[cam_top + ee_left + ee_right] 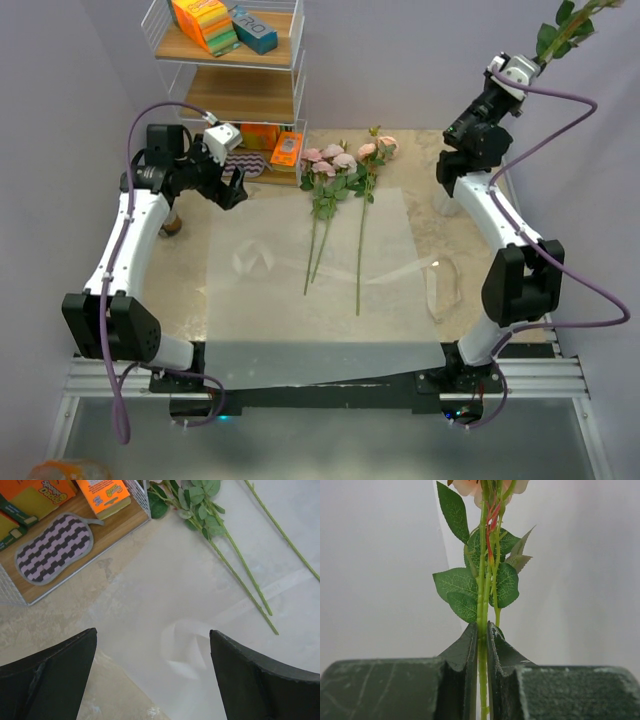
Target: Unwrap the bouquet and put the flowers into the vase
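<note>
Shelving crowds the far left corner: a white wire rack (240, 95) with three wooden levels. A green-and-orange pack (205, 22) and a teal box (254, 30) sit up top, and orange boxes (105, 492) and one purple-and-black striped pad (54, 547) are on the lowest board. That rack stands just beside the rose heads, hemming them in on the left.

The table (190, 290) is pale and marbled, with plain grey-lilac walls behind it. One translucent paper sheet (270, 320) lies spread flat across the middle, its near edge hanging over the table's front. One cream ribbon (440, 290) lies loose at the sheet's right side.

Now the flowers (335, 165): they lie on the paper, pink heads toward the far edge and stems pointing back at the arms. I count three stems there, two close together and one apart on the right, with roughly six heads bunched at the top.

The left gripper (232, 185) hovers above the sheet's far left corner with its fingers spread wide and nothing between them. From its own camera the paper and leafy stems lie below.

The right gripper (535, 62) is up high at the far right, well clear of the table. Its fingers are pressed together, pinching the held stem (481, 610). Green leaves fan out just above the fingertips, a thinner stalk runs alongside, and a pale pink bloom (465, 485) shows at the top edge.
</note>
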Controlling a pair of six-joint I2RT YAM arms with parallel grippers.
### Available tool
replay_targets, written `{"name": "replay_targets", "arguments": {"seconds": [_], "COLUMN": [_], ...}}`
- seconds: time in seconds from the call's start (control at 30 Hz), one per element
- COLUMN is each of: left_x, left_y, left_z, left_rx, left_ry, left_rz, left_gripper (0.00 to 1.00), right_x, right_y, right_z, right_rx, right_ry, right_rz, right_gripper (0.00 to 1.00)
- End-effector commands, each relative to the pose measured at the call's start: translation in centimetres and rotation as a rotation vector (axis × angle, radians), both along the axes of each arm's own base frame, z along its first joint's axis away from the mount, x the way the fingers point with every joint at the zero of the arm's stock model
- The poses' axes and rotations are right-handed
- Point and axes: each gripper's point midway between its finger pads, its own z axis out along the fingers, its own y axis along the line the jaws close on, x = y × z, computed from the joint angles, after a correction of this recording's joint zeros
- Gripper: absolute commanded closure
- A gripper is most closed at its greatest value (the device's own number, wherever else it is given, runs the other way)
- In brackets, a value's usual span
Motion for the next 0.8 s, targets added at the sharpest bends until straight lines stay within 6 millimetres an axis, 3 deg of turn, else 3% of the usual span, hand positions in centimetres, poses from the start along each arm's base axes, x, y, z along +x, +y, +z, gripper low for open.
{"name": "replay_targets", "arguments": {"seconds": [0.0,0.23,0.77], "left_x": [1.2,1.9,2.6], "left_y": [-0.5,-0.5,-1.1], "left_z": [2.3,1.3,0.8], "left_rx": [-0.011,-0.016,-0.041], "left_ry": [-0.064,-0.037,0.006], "left_rz": [-0.053,-0.076,-0.096], "left_gripper": [0.01,0.01,0.01], "right_x": [-3.0,-3.4,-4.0], "right_y": [-1.1,-1.2,-1.7], "right_z": [2.0,1.4,3.7], "right_rx": [0.019,0.023,0.058], "right_ry": [-0.159,-0.229,-0.381], "right_rz": [-0.060,-0.064,-0.055], "right_gripper": [1.00,1.00,1.00]}}
